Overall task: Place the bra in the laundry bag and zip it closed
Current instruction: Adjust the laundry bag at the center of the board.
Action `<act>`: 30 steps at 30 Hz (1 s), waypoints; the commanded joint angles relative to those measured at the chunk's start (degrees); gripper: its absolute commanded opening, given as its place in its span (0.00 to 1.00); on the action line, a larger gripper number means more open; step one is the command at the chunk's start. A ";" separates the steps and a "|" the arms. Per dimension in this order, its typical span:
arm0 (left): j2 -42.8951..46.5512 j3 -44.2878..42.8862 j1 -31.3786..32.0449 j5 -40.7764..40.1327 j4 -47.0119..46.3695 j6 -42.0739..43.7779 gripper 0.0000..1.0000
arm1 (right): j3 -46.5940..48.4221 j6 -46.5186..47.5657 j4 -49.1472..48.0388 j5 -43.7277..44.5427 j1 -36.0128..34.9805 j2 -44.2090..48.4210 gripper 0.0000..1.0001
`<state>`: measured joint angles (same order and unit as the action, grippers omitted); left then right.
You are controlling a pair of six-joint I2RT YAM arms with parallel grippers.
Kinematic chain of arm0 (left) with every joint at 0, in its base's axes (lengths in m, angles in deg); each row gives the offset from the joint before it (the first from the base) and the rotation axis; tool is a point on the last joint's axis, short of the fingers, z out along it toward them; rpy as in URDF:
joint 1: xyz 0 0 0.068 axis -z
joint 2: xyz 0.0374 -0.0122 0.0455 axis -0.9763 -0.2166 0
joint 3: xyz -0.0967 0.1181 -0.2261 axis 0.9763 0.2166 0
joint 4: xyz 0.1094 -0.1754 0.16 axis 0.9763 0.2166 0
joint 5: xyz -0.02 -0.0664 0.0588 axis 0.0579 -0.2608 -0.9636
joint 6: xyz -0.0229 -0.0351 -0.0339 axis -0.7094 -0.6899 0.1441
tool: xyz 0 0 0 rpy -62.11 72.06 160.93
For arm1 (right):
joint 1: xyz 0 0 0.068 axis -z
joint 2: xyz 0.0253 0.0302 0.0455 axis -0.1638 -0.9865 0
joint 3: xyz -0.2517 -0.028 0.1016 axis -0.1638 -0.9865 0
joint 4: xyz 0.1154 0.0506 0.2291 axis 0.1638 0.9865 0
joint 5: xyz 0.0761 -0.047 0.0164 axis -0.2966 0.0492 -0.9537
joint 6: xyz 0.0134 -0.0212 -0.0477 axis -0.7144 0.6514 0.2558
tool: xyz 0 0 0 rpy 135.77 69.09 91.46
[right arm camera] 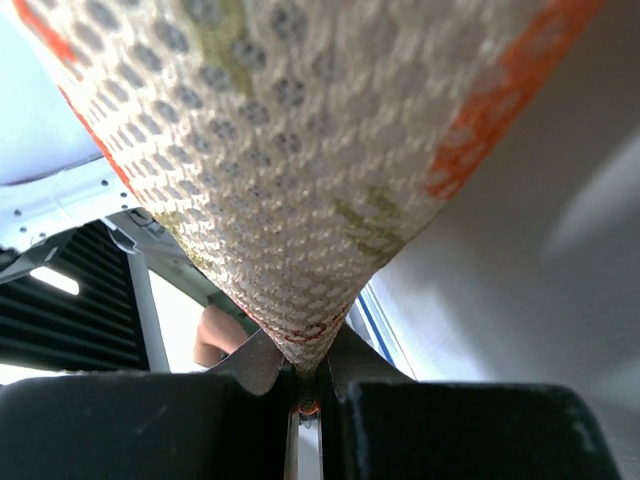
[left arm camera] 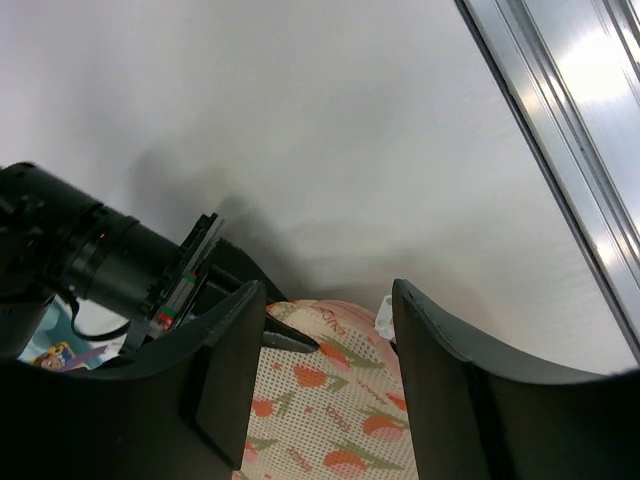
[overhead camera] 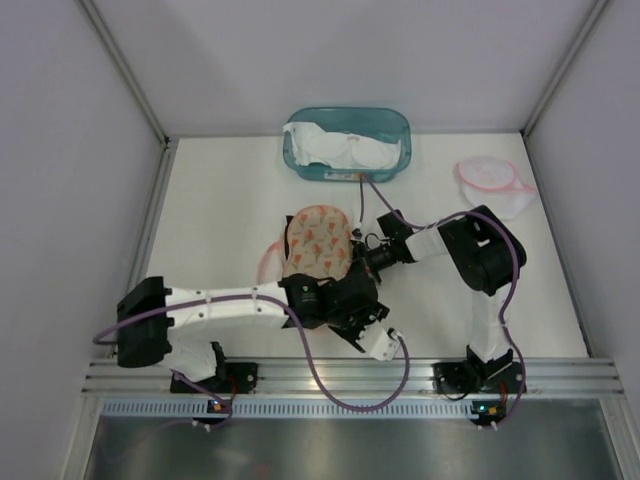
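The laundry bag is a domed mesh pouch printed with orange tulips, held up above the table's middle. My right gripper is shut on its pointed edge and comes in from the right. My left gripper reaches the bag from above. Its jaws stand apart, with the bag filling the gap between the two fingers. A small white piece shows at the bag's rim. A white bra lies in the teal basket at the back.
A second mesh bag with a pink rim lies at the back right. Grey walls close the table in on the left, back and right. An aluminium rail runs along the near edge between the arm bases.
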<state>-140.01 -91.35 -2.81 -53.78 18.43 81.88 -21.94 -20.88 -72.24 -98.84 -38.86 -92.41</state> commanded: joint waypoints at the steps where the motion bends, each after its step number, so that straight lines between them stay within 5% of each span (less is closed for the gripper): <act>1: -7.39 -8.47 1.61 -0.05 16.51 6.10 0.60 | 1.08 1.61 1.84 -0.10 0.25 -0.27 0.00; 11: -30.53 -32.65 2.93 -2.96 44.72 6.29 0.61 | 2.40 5.22 5.35 1.04 0.34 -1.41 0.00; 21: -46.17 -43.20 2.76 -12.18 51.77 3.83 0.63 | 2.22 7.24 6.76 2.09 0.25 -1.15 0.00; 30: -50.05 -45.41 2.41 -15.17 52.21 4.27 0.61 | 2.57 8.47 7.81 2.62 0.07 -0.80 0.00</act>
<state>-189.74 -135.09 -0.10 -67.20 64.61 85.82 -20.74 -13.14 -66.84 -97.22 -38.79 -92.79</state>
